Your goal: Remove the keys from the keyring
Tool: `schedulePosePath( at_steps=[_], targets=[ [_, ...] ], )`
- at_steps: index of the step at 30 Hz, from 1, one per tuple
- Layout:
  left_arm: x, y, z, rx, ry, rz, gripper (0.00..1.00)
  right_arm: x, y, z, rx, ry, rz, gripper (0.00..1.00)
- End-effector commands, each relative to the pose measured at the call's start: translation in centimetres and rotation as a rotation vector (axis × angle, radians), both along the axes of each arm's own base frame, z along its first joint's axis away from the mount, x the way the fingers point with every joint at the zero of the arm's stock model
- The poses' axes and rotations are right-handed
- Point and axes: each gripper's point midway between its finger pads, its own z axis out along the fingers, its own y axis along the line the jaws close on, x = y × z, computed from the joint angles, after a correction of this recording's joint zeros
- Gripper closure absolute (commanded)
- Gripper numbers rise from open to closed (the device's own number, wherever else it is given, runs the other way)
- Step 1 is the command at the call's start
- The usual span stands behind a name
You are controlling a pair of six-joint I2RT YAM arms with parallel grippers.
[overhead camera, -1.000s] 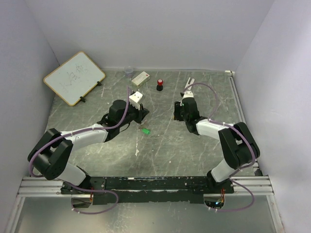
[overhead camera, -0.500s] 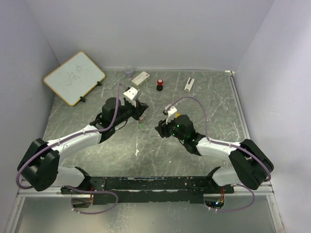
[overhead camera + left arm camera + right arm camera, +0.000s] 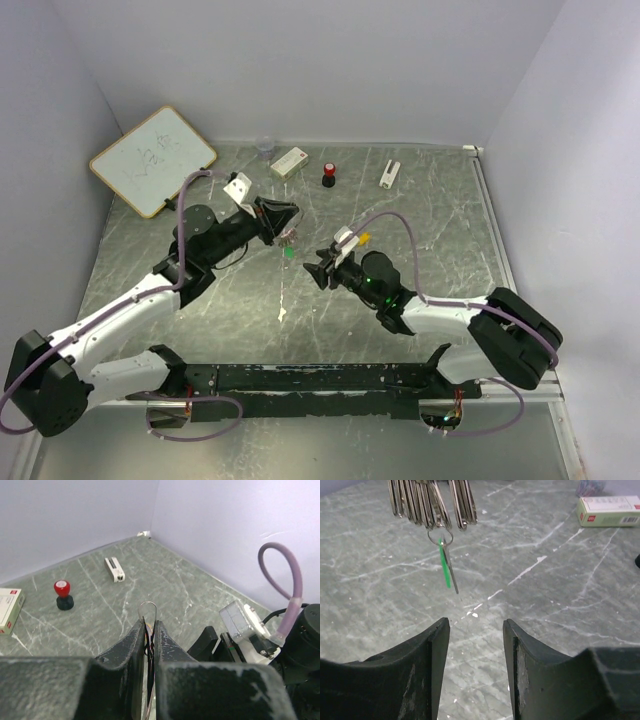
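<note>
My left gripper (image 3: 285,226) is shut on the keyring and holds it above the table. In the left wrist view the thin wire loop of the keyring (image 3: 147,611) sticks out past the shut jaws of the left gripper (image 3: 149,626), with an orange sliver between them. The green key (image 3: 289,252) hangs below. In the right wrist view the keyring (image 3: 440,535) hangs from the left fingers (image 3: 432,500), with the green key (image 3: 443,562) and a thin grey blade dangling. My right gripper (image 3: 318,272) is open and empty, just right of the key; it also shows in the right wrist view (image 3: 475,625).
A whiteboard (image 3: 152,160) leans at the back left. A white box (image 3: 289,161), a red-capped black knob (image 3: 328,175), a white block (image 3: 389,173) and a small clear cup (image 3: 264,147) stand along the back wall.
My left gripper has lifted the keyring, and the green key has come off the table and now hangs. My right gripper has swung from the back right and up to just right of the key.
</note>
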Motion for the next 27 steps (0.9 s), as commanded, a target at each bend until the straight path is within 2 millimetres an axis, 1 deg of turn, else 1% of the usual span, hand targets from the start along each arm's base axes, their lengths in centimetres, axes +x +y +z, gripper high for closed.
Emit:
schedulePosePath(
  at_steps=[1,6,14,19,23,27],
  targets=[
    [-1.3,0.3,1.8,-0.054,-0.018,-0.037,0.93,0.0,0.7,3.5,0.100,-0.109,-0.020,0.53],
    [-1.8,0.1,2.5,-0.080,-0.021,-0.062,0.93,-0.7,2.0,4.6,0.123,-0.164,0.013,0.54],
    [-1.9,0.0,2.5,-0.104,-0.014,-0.065,0.93,-1.0,3.5,5.3,0.139,-0.185,0.046,0.55],
    [-2.1,0.1,2.6,-0.115,-0.015,-0.068,0.93,-1.0,4.3,5.3,0.133,-0.192,0.056,0.57],
    [-2.2,0.1,2.6,-0.122,-0.019,-0.074,0.93,-0.7,4.9,5.0,0.129,-0.190,0.057,0.58],
    [-2.5,0.1,2.9,-0.126,-0.025,-0.079,0.93,-0.4,5.2,5.2,0.133,-0.199,0.048,0.60]
  ],
)
